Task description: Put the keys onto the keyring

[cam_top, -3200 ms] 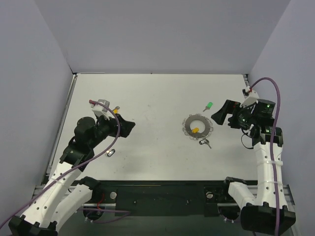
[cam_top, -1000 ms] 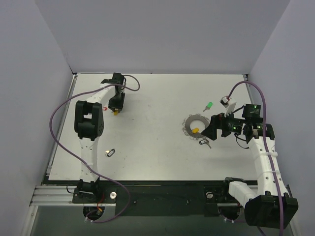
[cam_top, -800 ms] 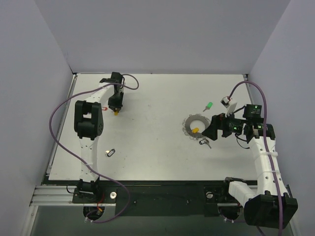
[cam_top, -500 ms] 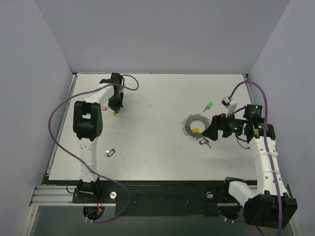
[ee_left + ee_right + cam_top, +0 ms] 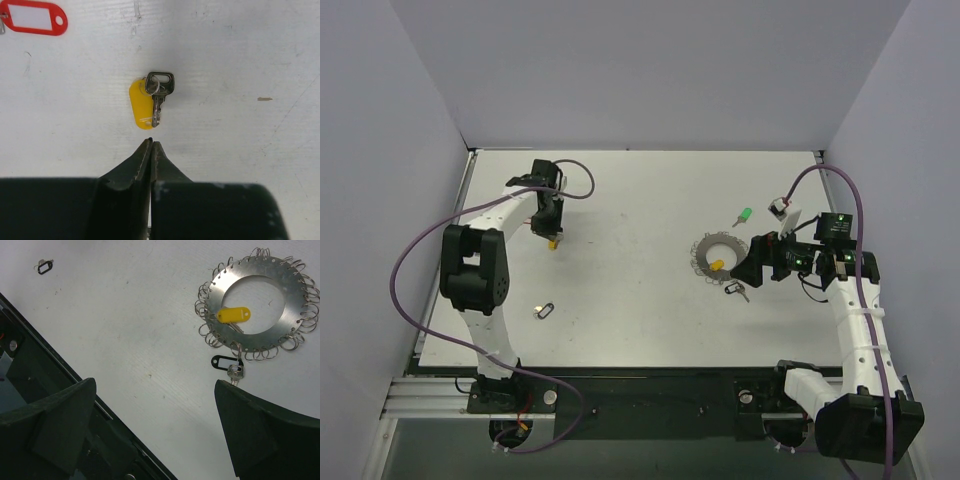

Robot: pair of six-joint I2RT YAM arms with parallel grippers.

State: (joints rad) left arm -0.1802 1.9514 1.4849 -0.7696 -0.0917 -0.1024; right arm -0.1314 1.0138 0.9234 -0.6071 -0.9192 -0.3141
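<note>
Jaws of left gripper (image 5: 151, 146) pinched together on nothing, tips just short of yellow-tagged silver key (image 5: 150, 102) flat toward white table's (image 5: 640, 310) far left corner. Liable to shove key away if advanced closed. Right gripper (image 5: 155, 385) spread wide beside silver loop-fringed keyring disc (image 5: 299, 302). Empty pinch plain only from wrist views.

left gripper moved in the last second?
Yes. In the top view the left gripper has shifted slightly left and toward the near edge of the table, and has shut.
</note>
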